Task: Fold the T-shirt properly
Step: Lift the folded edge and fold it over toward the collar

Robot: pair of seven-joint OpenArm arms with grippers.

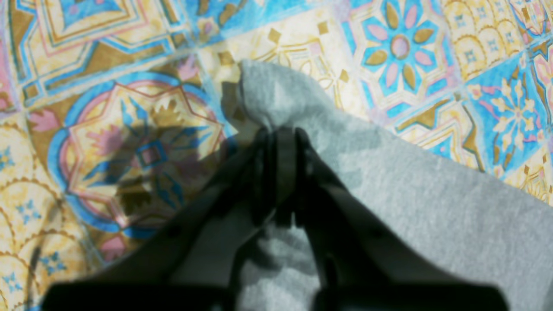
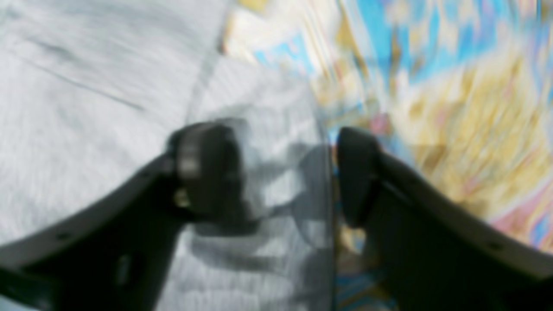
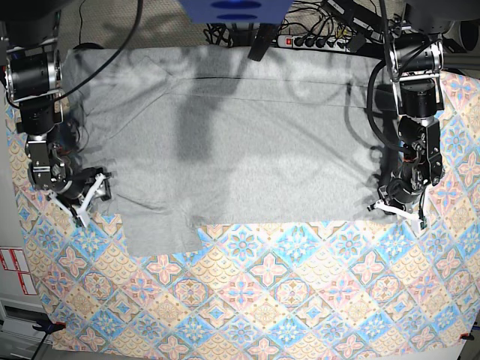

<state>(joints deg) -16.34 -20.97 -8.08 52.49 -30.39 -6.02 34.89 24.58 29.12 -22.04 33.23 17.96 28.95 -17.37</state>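
Observation:
The light grey T-shirt [image 3: 240, 150] lies spread flat, plain side up, across the far half of the table. One sleeve [image 3: 157, 234] juts toward the front. My left gripper [image 3: 396, 204] is at the shirt's right edge in the base view. In the left wrist view it [image 1: 278, 134] is shut on a pinched fold of the shirt's edge [image 1: 268, 95]. My right gripper [image 3: 88, 196] is at the shirt's left edge. The right wrist view is blurred and shows it [image 2: 281, 172] open, straddling the shirt's edge [image 2: 268, 108], with nothing held.
The pastel patterned tablecloth [image 3: 300, 300] covers the table and shows bare across the front half. A power strip and cables [image 3: 322, 37] lie behind the shirt. The table's left edge runs by red-and-white labels [image 3: 15, 264].

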